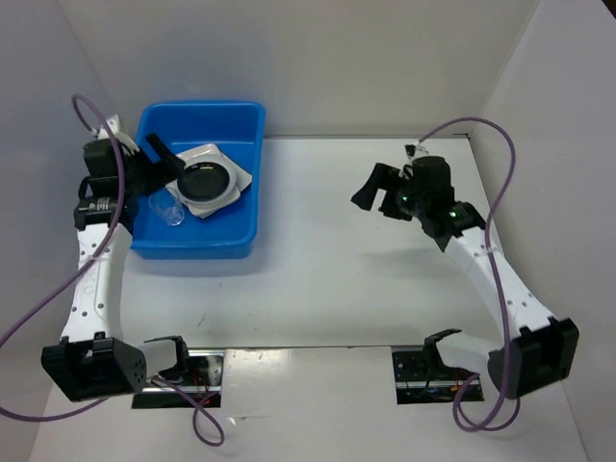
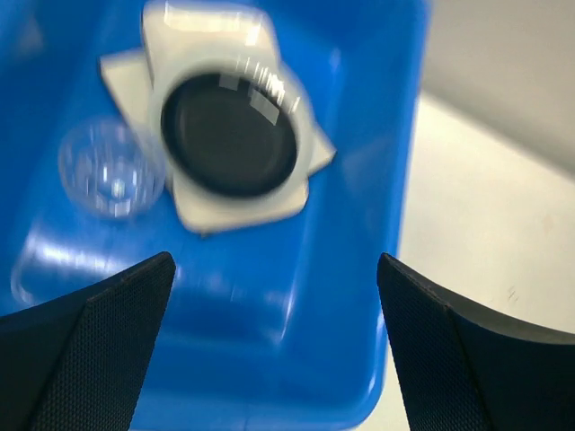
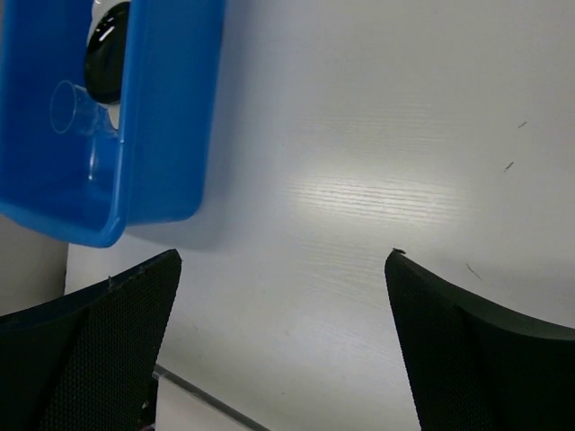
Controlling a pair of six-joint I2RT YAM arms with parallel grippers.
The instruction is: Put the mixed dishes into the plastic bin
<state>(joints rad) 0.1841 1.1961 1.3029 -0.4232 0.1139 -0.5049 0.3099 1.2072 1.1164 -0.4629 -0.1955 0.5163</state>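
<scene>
The blue plastic bin (image 1: 197, 245) stands at the table's far left. Inside it lies a stack of white dishes (image 1: 239, 179) with the round black bowl (image 1: 205, 180) on top, set in a round white dish. The small clear cup (image 1: 169, 208) stands beside the stack near the bin's front left. My left gripper (image 1: 166, 156) is open and empty above the bin's left side; its view shows the bowl (image 2: 229, 135), cup (image 2: 110, 168), white stack (image 2: 238, 208) and bin floor (image 2: 296, 350). My right gripper (image 1: 370, 188) is open and empty above the bare table, right of the bin.
The right wrist view shows the bin's side wall (image 3: 162, 135) with the cup (image 3: 72, 108) and bowl (image 3: 106, 54) inside, and white tabletop (image 3: 359, 180) under the fingers. White walls enclose the table on three sides. Purple cables (image 1: 500, 192) loop off both arms.
</scene>
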